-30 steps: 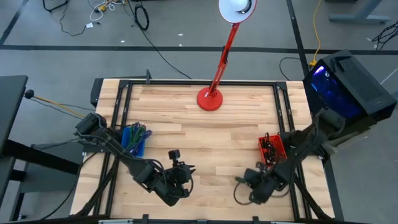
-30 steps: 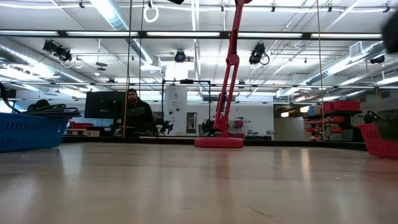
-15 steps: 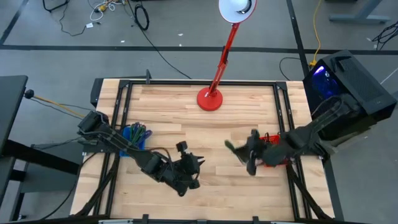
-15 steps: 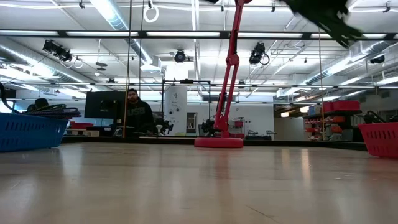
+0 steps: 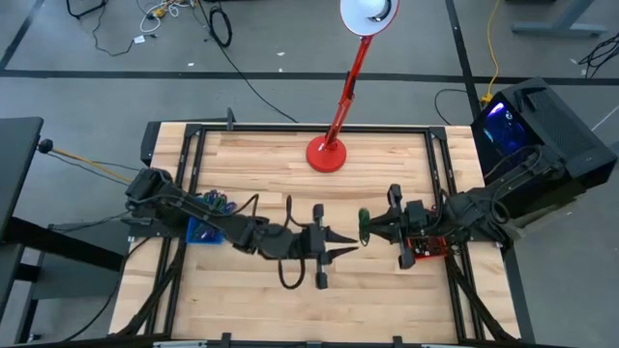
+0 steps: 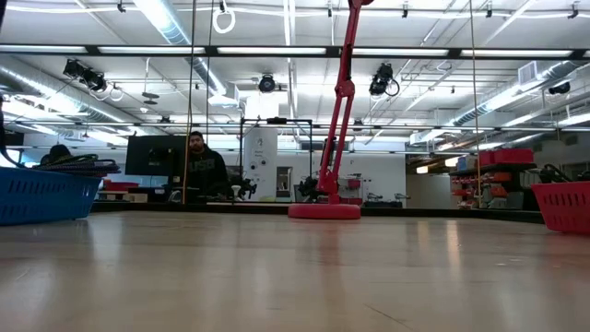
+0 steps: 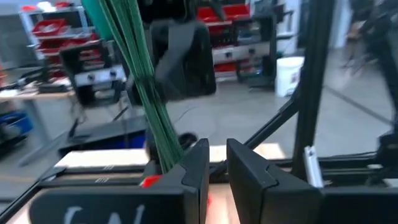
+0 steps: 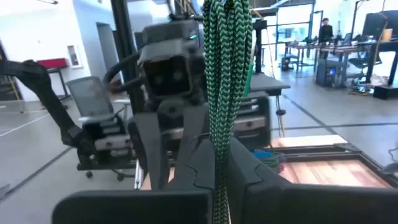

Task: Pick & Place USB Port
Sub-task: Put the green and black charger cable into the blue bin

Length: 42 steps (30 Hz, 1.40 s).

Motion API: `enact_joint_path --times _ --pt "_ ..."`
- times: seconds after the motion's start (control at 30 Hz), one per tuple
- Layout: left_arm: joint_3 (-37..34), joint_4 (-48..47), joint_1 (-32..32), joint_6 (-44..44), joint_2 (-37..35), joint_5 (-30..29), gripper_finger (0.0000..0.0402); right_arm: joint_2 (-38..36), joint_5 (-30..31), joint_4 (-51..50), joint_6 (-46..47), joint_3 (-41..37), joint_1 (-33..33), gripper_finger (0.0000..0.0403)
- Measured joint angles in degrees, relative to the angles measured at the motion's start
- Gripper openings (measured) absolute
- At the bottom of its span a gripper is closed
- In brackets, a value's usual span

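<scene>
A bundle of green braided USB cable (image 5: pixel 364 224) is held above the middle of the table by my right gripper (image 5: pixel 373 228), which is shut on it and reaches in from the table's right. In the right wrist view the bundle (image 8: pixel 227 74) rises from between the fingers (image 8: pixel 221 158). My left gripper (image 5: pixel 344 244) points at it from the table's left, fingertips a short way off. Its fingers (image 7: pixel 217 155) stand a narrow gap apart with nothing between them. The cable (image 7: pixel 140 81) shows beside one finger. My right gripper pinches the green cable bundle (image 8: pixel 219 146) between its two fingers, several strands side by side. The fingers come level from the table's right and lie across the strands. The bundle is lifted clear of the table; its far side is hidden by the fingers.
A blue bin (image 5: pixel 206 218) with cables sits at the table's left, under my left arm. A red bin (image 5: pixel 426 242) sits at the right, partly under my right arm. A red lamp's base (image 5: pixel 326 153) stands at the far middle. A person (image 6: pixel 198 171) sits beyond the table.
Both arms have risen from the near edge. My right gripper swung up past the red bin and toward the table's middle, with the green bundle showing in it by half a second ago. My left gripper swung right and farther in, and now faces the right one tip to tip.
</scene>
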Motion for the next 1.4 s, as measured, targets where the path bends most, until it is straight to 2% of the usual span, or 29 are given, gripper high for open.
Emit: enact_joint_path --times 0.1,0.4,0.8,1.1,1.4 --pt "0.0 1.5 1.4 -0.3 0.0 3.9 0.0062 0.2 -0.2 -0.7 -0.1 0.0 0.0 0.0006" --pt "0.0 2.4 4.0 -2.2 0.0 7.0 0.0062 0.2 -1.0 0.1 -1.2 0.0 0.0 0.0007" --pt "0.0 2.6 5.5 -3.5 0.0 7.7 0.0062 0.8 -1.6 1.5 -1.5 0.0 0.0 0.0007" --pt "0.0 -3.0 5.6 -3.8 -0.1 7.0 0.0062 0.9 -1.8 1.5 -2.9 0.0 0.0 0.0008" --pt "0.0 -2.3 6.4 -3.5 0.0 7.2 0.0062 0.9 -2.0 2.4 -3.0 0.0 0.0 0.0008"
